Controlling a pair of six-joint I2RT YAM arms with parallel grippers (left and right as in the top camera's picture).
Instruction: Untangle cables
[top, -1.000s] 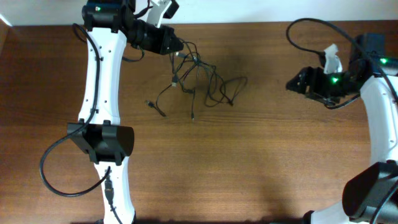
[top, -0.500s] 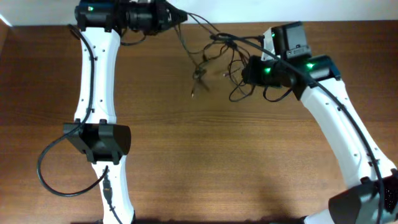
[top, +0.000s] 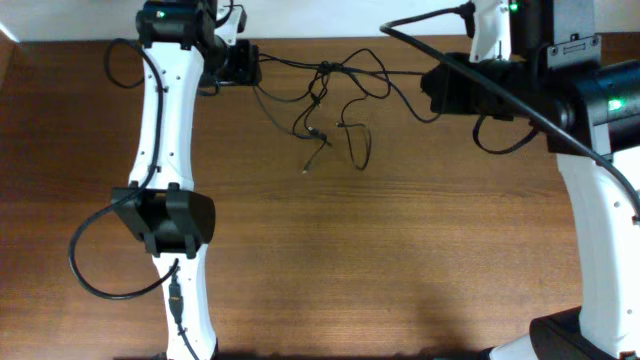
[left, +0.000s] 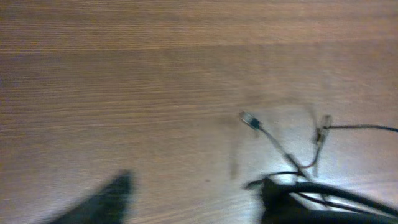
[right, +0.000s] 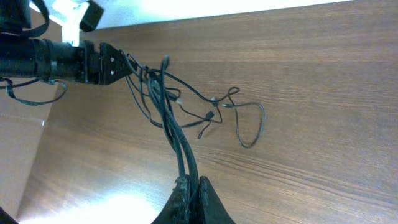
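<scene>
The cables (top: 330, 90) hang as a loose tangle stretched between both grippers near the table's far edge, with plug ends dangling toward the wood (top: 308, 168). My right gripper (top: 432, 90) is shut on two strands, which rise from its closed fingertips (right: 193, 186) toward the tangle (right: 168, 106). My left gripper (top: 247, 65) is at the tangle's left end. In the blurred left wrist view its fingers stand wide apart (left: 196, 183), and the strands (left: 292, 165) run past the right finger (left: 280, 199). A small plug (left: 250, 119) hangs in front.
The wooden table (top: 400, 260) ends at a white strip along the back. The left arm's white links and black elbow (top: 165, 220) stretch down the left side. The right arm's bulky body (top: 590, 100) fills the upper right.
The right gripper has pulled up with the strands, stretching the tangle. The left gripper's jaws have gone from shut to wide apart.
</scene>
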